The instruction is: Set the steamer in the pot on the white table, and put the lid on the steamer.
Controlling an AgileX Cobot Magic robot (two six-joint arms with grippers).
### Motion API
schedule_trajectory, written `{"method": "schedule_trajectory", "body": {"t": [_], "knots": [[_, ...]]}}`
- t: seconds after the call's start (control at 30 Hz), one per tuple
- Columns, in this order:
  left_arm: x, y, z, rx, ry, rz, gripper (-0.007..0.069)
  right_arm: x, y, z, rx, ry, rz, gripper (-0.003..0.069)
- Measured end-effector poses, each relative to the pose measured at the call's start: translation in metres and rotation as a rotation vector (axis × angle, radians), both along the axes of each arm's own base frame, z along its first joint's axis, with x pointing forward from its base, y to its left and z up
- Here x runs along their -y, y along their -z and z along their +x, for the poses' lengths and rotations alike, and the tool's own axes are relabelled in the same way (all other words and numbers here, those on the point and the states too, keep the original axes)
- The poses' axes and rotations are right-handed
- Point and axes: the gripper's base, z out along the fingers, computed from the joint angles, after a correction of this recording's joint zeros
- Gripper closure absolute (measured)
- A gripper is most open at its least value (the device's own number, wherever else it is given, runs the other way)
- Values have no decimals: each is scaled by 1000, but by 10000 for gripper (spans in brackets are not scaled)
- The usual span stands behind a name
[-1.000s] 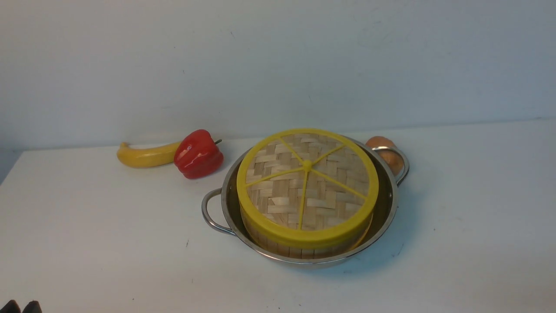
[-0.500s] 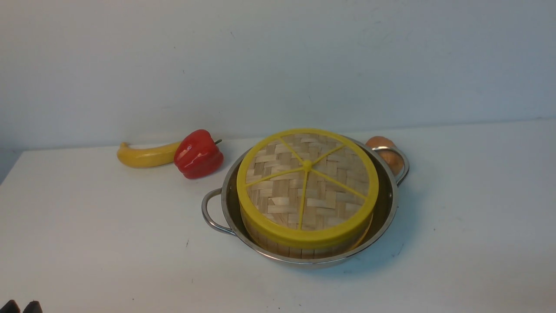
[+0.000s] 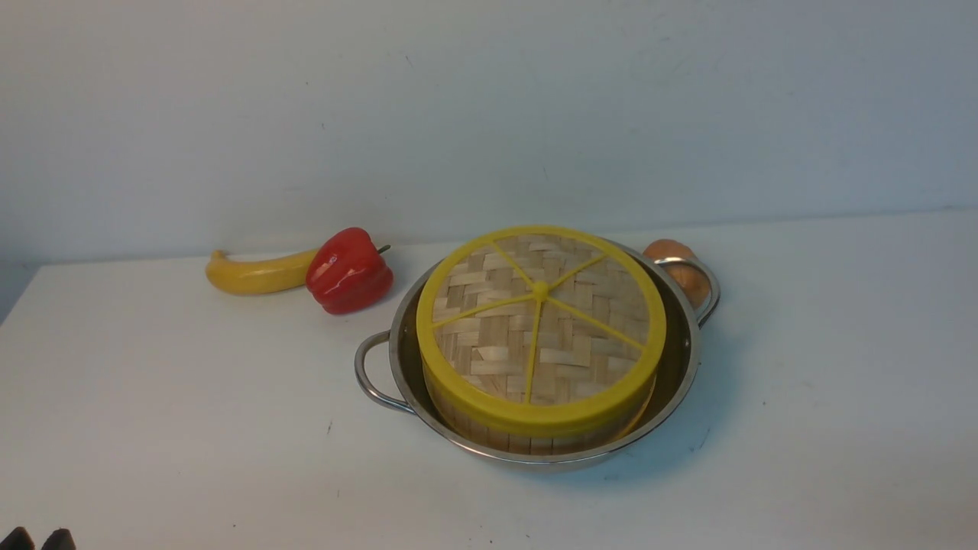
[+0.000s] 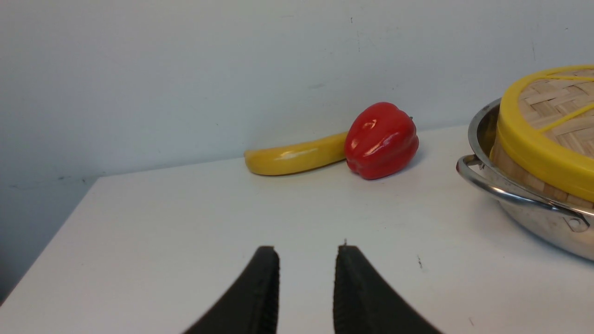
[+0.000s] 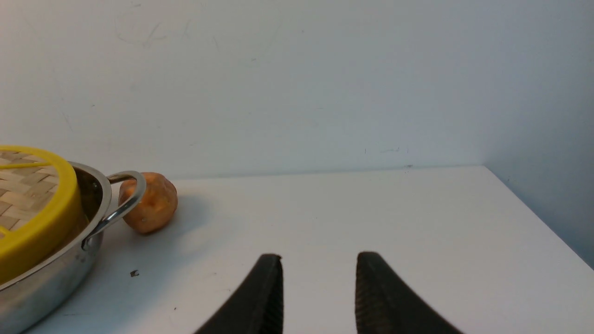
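Note:
The shiny pot (image 3: 397, 359) stands mid-table on the white table (image 3: 191, 428). Inside it sits the steamer (image 3: 527, 441), of which only the wooden side shows. The lid (image 3: 540, 321), woven with a yellow rim and spokes, lies flat on top of the steamer. My left gripper (image 4: 307, 250) is open and empty, low over the table, well to the left of the pot (image 4: 533, 218); only its tips (image 3: 37, 539) show in the front view's near left corner. My right gripper (image 5: 319, 257) is open and empty, to the right of the pot (image 5: 46, 283).
A red pepper (image 3: 349, 270) and a yellow banana (image 3: 256, 273) lie behind the pot to its left, near the wall. A brown-orange round vegetable (image 3: 666, 249) sits behind the pot's right handle. The table's left edge (image 4: 46, 241) and right edge (image 5: 533, 213) show.

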Motion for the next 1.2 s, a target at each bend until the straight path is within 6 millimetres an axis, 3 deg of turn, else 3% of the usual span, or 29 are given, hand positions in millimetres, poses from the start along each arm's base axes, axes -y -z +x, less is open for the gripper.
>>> {"method": "schedule_trajectory", "body": {"t": [1.2], "knots": [[0, 0, 0, 0, 0, 0, 404, 0, 0, 0, 1, 1, 8, 417]]}}
